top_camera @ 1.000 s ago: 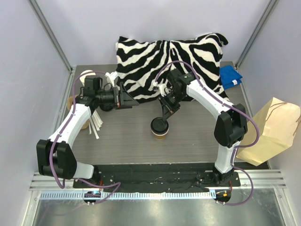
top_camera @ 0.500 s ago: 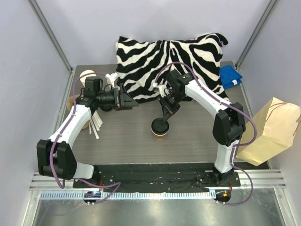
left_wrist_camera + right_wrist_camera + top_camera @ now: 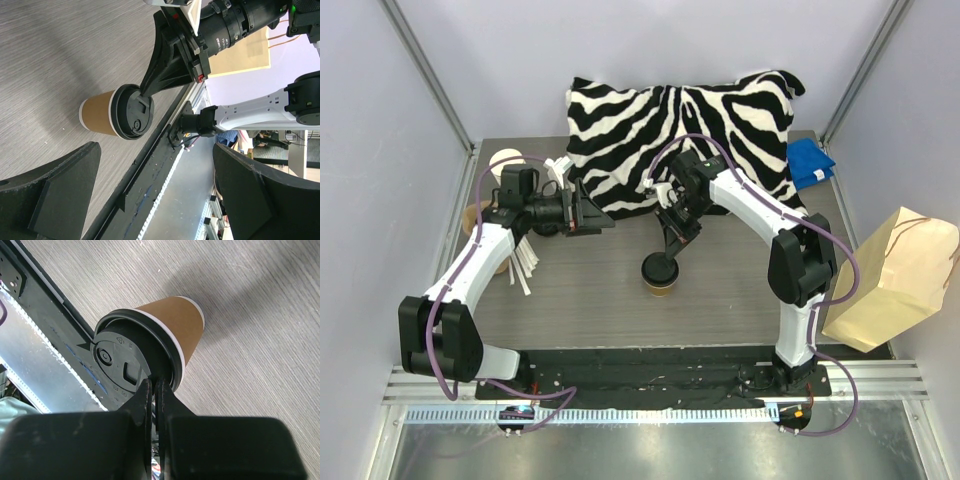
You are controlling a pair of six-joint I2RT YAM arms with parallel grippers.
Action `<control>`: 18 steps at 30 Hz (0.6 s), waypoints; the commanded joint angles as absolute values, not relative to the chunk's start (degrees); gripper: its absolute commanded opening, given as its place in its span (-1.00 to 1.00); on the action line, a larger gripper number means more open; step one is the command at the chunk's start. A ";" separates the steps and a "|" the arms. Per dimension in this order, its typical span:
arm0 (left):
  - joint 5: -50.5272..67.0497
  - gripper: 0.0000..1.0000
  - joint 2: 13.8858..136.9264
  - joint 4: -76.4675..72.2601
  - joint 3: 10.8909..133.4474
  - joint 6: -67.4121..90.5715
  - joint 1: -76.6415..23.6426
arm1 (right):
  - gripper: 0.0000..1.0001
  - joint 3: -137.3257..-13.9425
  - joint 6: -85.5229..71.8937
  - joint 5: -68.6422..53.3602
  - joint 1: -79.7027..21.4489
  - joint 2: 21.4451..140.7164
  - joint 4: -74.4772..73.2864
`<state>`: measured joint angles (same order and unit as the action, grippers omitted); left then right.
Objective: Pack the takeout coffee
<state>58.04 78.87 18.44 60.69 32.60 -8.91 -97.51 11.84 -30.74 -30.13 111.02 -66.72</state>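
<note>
The takeout coffee (image 3: pixel 660 274) stands upright near the table's middle, a kraft-brown cup (image 3: pixel 172 320) with a black lid (image 3: pixel 125 360). My right gripper (image 3: pixel 672 249) comes down at its far side. In the right wrist view my right gripper (image 3: pixel 156 383) is shut, nothing between the fingers, its tips resting against the lid's rim. My left gripper (image 3: pixel 596 218) hovers to the cup's left, turned toward it. It is open in the left wrist view, the left gripper (image 3: pixel 160 195) wide and empty, the cup (image 3: pixel 100 117) well beyond it. The paper bag (image 3: pixel 900 280) lies tilted at the right edge.
A zebra-striped pillow (image 3: pixel 680 115) fills the back of the table, a blue cloth (image 3: pixel 810 163) to its right. A stack of unlidded cups (image 3: pixel 506 164) and several white sticks (image 3: pixel 523 262) sit at the left under my left arm. The black base rail (image 3: pixel 650 365) runs along the near edge.
The right arm's elbow has swung slightly left while its shut tips stay at the lid. The left gripper has stayed in place. The cup has not visibly moved.
</note>
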 commanded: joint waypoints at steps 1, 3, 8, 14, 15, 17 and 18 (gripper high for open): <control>58.80 0.99 76.90 16.00 60.64 32.61 -8.61 | -0.86 -100.11 11.86 -31.73 -30.06 110.83 -67.32; 58.89 0.99 76.90 16.00 60.64 32.61 -8.61 | -0.72 -100.11 11.87 -31.82 -29.97 110.92 -67.59; 58.97 0.99 76.91 16.00 60.82 32.69 -8.61 | -0.64 -100.11 12.30 -32.08 -30.06 110.57 -68.20; 58.97 0.99 77.17 16.08 61.08 32.70 -8.53 | -0.47 -99.23 12.66 -32.17 -30.06 109.78 -68.55; 58.97 0.99 77.25 16.00 61.08 32.78 -8.61 | -0.42 -99.14 12.83 -32.17 -30.06 109.78 -68.55; 58.97 0.99 77.34 16.08 61.26 32.87 -8.61 | -0.39 -99.14 12.74 -32.34 -30.06 109.60 -68.47; 58.97 0.99 77.34 16.17 61.26 32.87 -8.53 | -0.39 -99.14 12.74 -32.34 -30.06 109.69 -68.47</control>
